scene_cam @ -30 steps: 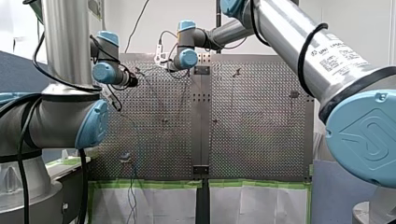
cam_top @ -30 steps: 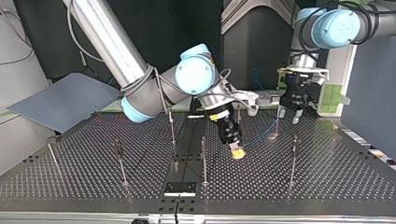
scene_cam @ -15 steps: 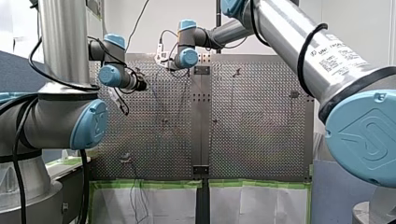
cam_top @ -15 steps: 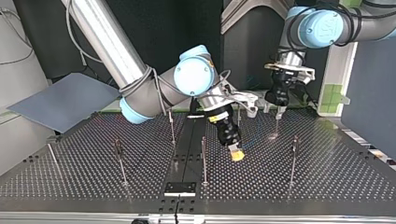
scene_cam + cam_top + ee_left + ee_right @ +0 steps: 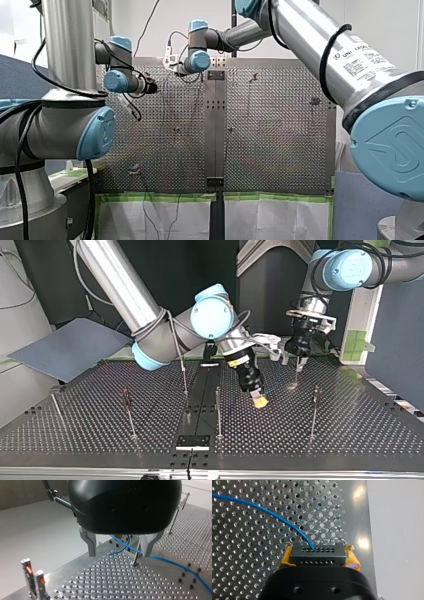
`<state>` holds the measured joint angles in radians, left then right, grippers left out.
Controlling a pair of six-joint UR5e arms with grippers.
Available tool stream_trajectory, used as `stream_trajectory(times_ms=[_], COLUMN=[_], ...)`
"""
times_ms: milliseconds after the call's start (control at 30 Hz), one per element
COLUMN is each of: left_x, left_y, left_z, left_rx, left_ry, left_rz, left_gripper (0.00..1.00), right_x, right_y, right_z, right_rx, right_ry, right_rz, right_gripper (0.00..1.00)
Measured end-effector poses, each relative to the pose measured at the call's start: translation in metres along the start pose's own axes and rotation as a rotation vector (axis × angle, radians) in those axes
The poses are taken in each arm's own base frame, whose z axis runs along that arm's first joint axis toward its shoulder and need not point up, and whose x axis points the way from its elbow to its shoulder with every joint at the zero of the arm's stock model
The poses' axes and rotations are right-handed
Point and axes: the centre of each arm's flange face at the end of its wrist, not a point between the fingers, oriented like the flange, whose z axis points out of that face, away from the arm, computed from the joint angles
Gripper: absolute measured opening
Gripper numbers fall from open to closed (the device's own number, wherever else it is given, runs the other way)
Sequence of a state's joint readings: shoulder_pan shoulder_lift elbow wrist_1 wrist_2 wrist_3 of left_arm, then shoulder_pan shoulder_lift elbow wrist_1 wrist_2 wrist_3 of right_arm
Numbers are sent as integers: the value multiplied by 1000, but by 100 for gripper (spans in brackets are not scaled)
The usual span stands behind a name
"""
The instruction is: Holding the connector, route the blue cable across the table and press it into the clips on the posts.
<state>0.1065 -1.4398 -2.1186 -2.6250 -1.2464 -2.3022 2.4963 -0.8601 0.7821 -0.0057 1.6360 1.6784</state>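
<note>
Since a second ago, the left tool [image 5: 292, 360] has been shifted toward the top view's left, and the right tool [image 5: 259, 401] has been carried slightly toward that view's right. The right tool, fitted with yellow pads [image 5: 352, 560], is seen clamped on a black connector [image 5: 315, 552], which is held over the perforated tabletop [image 5: 350, 430] near its edge. The blue cable [image 5: 274, 515] is seen leaving the connector's face and curving away over the holes. In the left wrist view the cable is traced across the tabletop, running below the left tool and forming a small loop behind a thin post [image 5: 136, 553]. The left tool's metal fingers [image 5: 91, 546] are held well apart. The post stands between them, close to one finger, and the cable passes between them as well. A clip [image 5: 33, 580] with orange parts is seen standing near the tabletop's edge, well apart from the cable. Other thin posts [image 5: 218, 412] are seen upright across the tabletop in the top view.
</note>
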Motion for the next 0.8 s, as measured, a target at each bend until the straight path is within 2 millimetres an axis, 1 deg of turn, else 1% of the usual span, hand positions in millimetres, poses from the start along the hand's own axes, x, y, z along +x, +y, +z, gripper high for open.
stream_trajectory(times_ms=[200,300,633,800], left_x=[9,10,5,5], left_y=[0,2,8,11], left_z=[-1,0,4,7], left_rx=[18,16,24,25], left_ry=[50,57,33,26], left_rz=[-57,-70,-102,-112], left_gripper=[87,87,87,87], right_x=[0,-1,-2,-2], right_y=[-4,-5,-14,-22], right_z=[-1,-1,-3,-5], right_rx=[6,9,36,62], right_ry=[-2,-2,-5,-8], right_rz=[-1,0,2,6], right_gripper=[0,0,0,0])
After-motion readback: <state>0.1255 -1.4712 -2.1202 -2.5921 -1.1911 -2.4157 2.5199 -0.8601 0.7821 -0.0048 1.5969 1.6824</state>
